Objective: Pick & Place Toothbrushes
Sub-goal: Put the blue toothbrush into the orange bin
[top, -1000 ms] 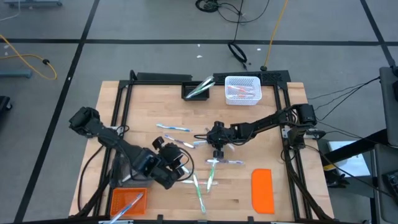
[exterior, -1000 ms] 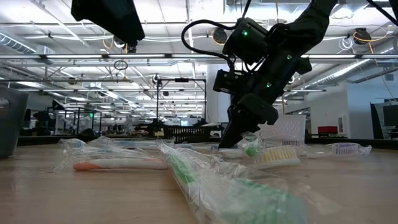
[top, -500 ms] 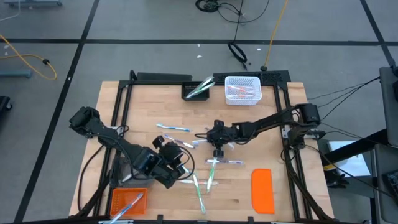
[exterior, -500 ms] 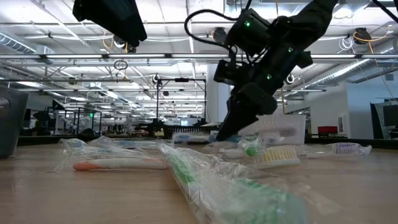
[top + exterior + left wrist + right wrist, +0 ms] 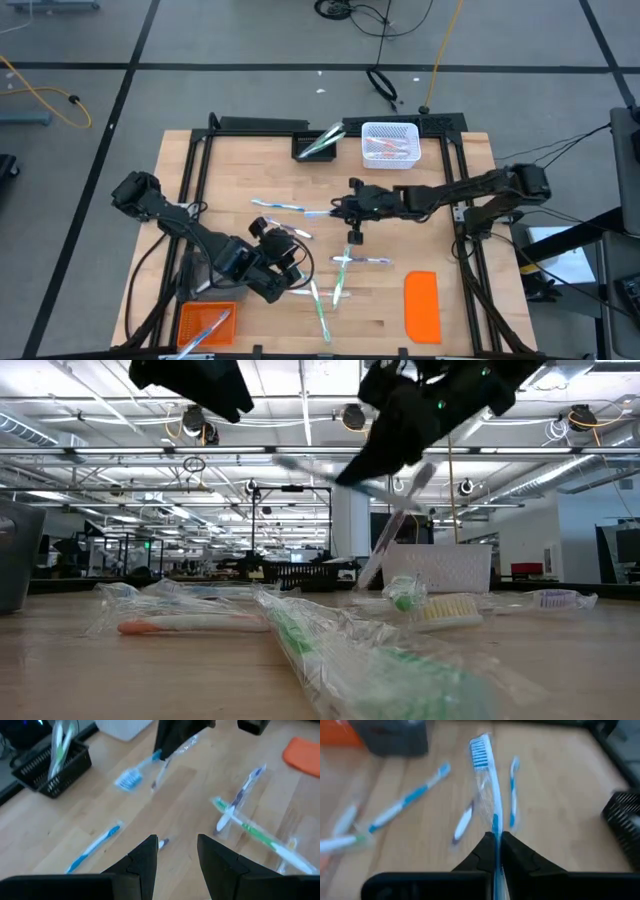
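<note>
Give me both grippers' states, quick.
Left gripper: open, empty.
Right gripper: shut on a blue toothbrush, lifted off the table.

Big open hall past the table's far edge, with white beams (image 5: 300,452) and round lamps (image 5: 195,422) up high. Grey floor (image 5: 250,90) with dark lines, yellow cable (image 5: 437,50) lying on it.

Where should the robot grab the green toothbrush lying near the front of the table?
Best guess: grip the green toothbrush at mid-handle, from straight above, fingers across its thin width. It lies flat in a wrapper, another brush close beside it, so the middle looks easiest. The left gripper is nearest.
</note>
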`<state>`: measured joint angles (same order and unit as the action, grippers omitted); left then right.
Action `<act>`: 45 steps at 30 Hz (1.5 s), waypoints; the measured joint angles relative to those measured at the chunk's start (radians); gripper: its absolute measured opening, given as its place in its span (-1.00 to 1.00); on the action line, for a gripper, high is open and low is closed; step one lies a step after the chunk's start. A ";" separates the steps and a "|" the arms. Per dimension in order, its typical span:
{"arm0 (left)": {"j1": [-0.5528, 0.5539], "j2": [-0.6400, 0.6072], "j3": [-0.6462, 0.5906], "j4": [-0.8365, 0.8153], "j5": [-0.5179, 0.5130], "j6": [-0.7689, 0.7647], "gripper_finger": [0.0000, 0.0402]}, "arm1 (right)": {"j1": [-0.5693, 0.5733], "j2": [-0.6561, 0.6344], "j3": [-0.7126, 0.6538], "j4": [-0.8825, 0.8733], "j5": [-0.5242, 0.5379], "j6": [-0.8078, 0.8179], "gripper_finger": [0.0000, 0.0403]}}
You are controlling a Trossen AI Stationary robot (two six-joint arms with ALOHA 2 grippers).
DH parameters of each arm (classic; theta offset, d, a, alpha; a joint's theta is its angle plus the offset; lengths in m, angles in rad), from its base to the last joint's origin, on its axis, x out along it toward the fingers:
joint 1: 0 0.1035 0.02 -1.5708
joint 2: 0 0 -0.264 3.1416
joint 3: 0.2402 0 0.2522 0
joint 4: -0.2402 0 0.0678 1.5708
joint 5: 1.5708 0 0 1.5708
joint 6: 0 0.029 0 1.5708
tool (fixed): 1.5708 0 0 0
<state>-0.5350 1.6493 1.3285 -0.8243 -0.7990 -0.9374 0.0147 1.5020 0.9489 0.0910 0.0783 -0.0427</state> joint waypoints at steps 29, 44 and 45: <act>0.087 0.000 0.000 0.549 -0.199 0.586 -0.29 | 0.062 -0.237 0.000 0.146 -0.159 -0.041 -0.96; 0.087 0.000 0.000 0.826 -0.257 0.875 -0.29 | 0.066 -0.237 0.000 0.145 -0.161 -0.048 -0.96; 0.087 0.000 0.000 0.840 -0.258 0.890 -0.29 | 0.066 -0.237 0.000 0.144 -0.162 -0.048 -0.96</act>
<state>-0.4480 1.6497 1.3285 0.0157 -1.0569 -0.0478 0.0807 1.2648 0.9489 0.2354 -0.0834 -0.0910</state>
